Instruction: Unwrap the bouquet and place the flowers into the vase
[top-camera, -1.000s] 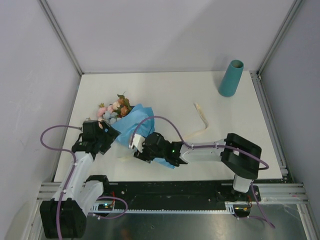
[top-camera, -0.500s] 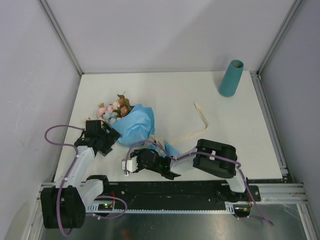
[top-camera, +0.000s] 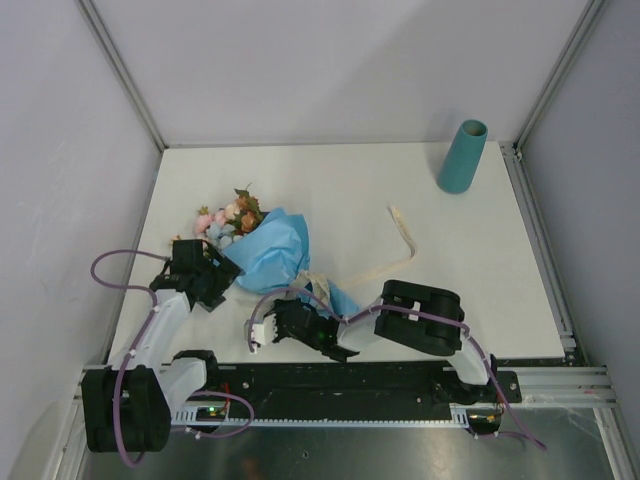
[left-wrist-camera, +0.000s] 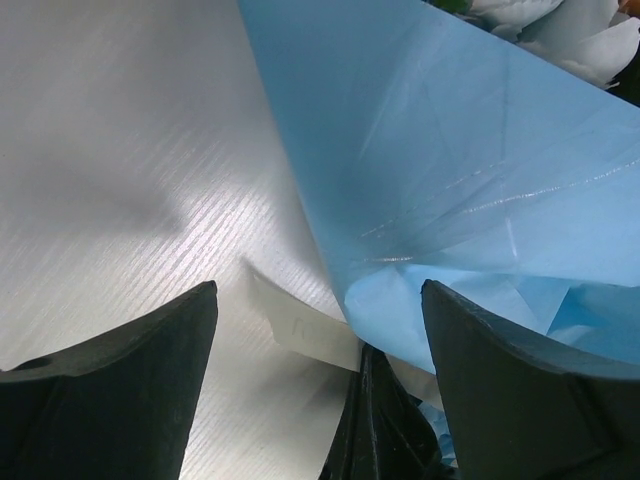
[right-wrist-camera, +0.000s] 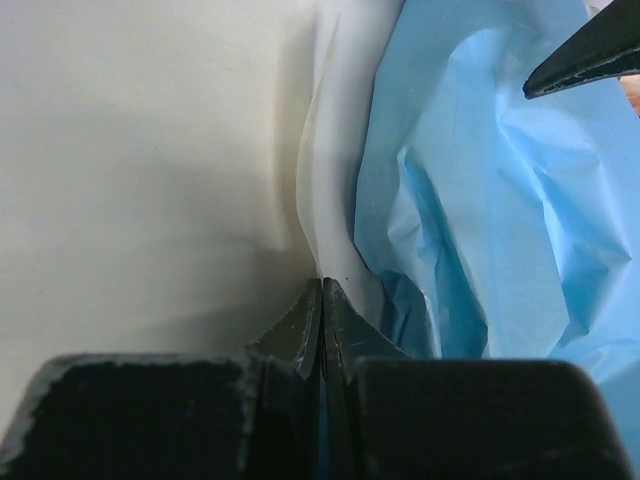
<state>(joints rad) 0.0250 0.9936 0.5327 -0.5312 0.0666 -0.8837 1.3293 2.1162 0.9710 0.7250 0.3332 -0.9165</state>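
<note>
The bouquet (top-camera: 272, 250) lies on the table's left half in light blue paper (right-wrist-camera: 520, 200), with the flowers (top-camera: 232, 215) poking out at its far-left end. My left gripper (top-camera: 207, 277) is open at the wrapping's left edge (left-wrist-camera: 450, 150), the paper's lower fold between its fingers (left-wrist-camera: 110, 390). My right gripper (top-camera: 262, 322) is at the wrapping's near corner, shut on a cream ribbon that rises from its fingertips (right-wrist-camera: 322, 290). The teal vase (top-camera: 462, 157) stands upright at the far right, away from both arms.
The rest of the cream ribbon (top-camera: 405, 245) lies loose on the table right of the bouquet. The right arm's elbow (top-camera: 420, 315) is folded low near the front edge. Metal frame posts and grey walls close in the table on three sides.
The right arm has folded back toward the near edge. Its gripper came down to the wrapping's near corner and shut there. The left gripper has hardly moved.
</note>
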